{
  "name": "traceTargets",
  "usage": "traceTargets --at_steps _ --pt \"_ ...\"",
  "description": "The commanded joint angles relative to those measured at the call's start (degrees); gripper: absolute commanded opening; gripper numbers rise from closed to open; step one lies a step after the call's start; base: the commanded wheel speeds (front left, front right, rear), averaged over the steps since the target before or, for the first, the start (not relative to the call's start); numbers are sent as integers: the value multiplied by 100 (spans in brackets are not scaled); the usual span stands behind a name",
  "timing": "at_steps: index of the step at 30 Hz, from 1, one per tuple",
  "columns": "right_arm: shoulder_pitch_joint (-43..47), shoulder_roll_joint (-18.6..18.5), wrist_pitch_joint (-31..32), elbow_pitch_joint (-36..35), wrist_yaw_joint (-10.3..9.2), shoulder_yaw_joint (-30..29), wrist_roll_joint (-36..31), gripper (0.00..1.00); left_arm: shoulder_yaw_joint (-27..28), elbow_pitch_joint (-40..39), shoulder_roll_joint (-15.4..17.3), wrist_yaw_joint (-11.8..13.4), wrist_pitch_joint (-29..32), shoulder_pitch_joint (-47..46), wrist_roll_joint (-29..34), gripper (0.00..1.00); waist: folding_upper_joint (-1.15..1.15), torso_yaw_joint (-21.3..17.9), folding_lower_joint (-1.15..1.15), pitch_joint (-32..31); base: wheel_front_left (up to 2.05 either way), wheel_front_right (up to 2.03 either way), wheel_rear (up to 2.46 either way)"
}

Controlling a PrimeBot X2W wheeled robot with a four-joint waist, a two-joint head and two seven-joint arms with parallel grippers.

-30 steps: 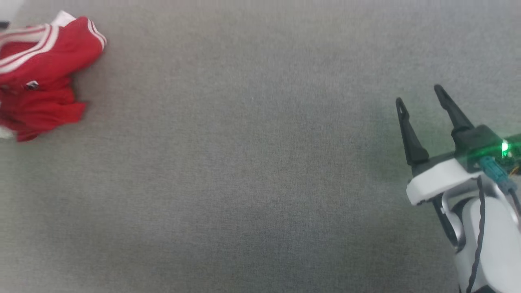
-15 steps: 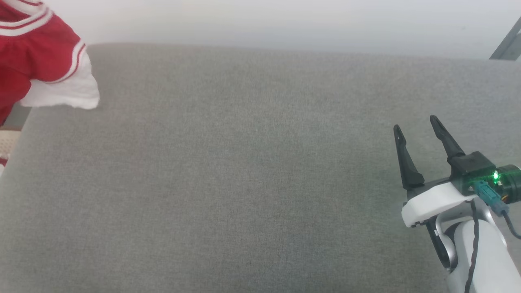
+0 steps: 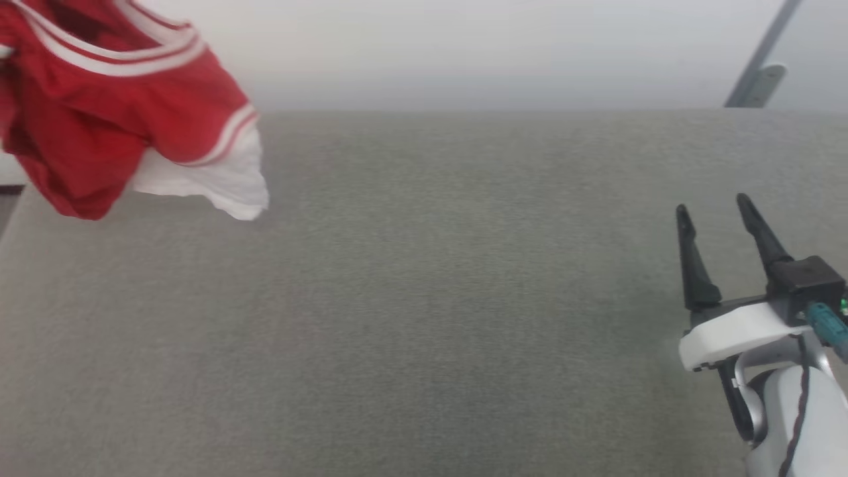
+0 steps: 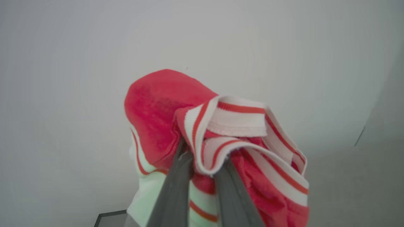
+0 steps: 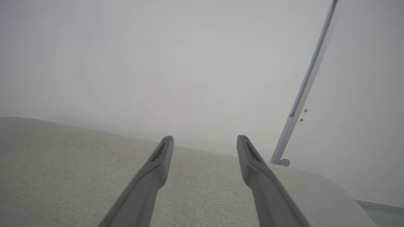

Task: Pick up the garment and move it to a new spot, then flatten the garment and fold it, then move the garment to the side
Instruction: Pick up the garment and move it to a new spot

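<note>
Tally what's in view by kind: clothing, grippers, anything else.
Clothing: 1, the garment, red with white striped trim, hanging in the air.
Grippers: 2, the left gripper shut on the garment, the right gripper open and empty.
Surfaces: 1, the grey padded surface.
Fixtures: 1, the metal rail behind it.
Total: 5.

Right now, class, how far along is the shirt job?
Done: the garment is lifted, hanging bunched above the grey surface. In hand: left gripper clamps its striped trim; right gripper stands open. Left: setting down, flattening, folding, moving aside.
</note>
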Motion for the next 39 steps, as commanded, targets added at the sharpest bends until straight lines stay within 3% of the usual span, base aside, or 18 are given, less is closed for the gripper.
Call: traceTargets --at_steps 1,10,18,24,30,35,39 --pt "59 2 -53 -31 -6 -91 -35 100 14 -473 -14 163 177 164 -109 0 0 -246 0 10 0 0 0" --pt "67 50 -102 -76 -6 -346 -132 100 -265 -1886 -207 635 700 272 -95 0 0 -865 0 114 0 0 0" --pt "44 188 -187 -57 -6 -599 -211 100 -944 -2447 -962 746 939 -40 -53 0 0 -1272 0 327 0 0 0" --pt "85 290 -246 23 -6 -706 -255 100 -1464 -2263 -1269 721 1010 297 16 0 0 -1323 0 476 0 0 0" --pt "88 351 -300 162 -6 -738 -265 100 -1817 -1827 -1314 823 1025 981 22 0 0 -1287 0 530 0 0 0" --pt "83 383 -332 259 -6 -713 -252 100 -1970 -1232 -1347 875 890 1570 -68 0 0 -1231 0 561 0 0 0" --pt "55 394 -342 303 -6 -698 -246 100 -2084 -574 -1449 747 734 1861 -160 0 0 -1175 0 564 0 0 0"
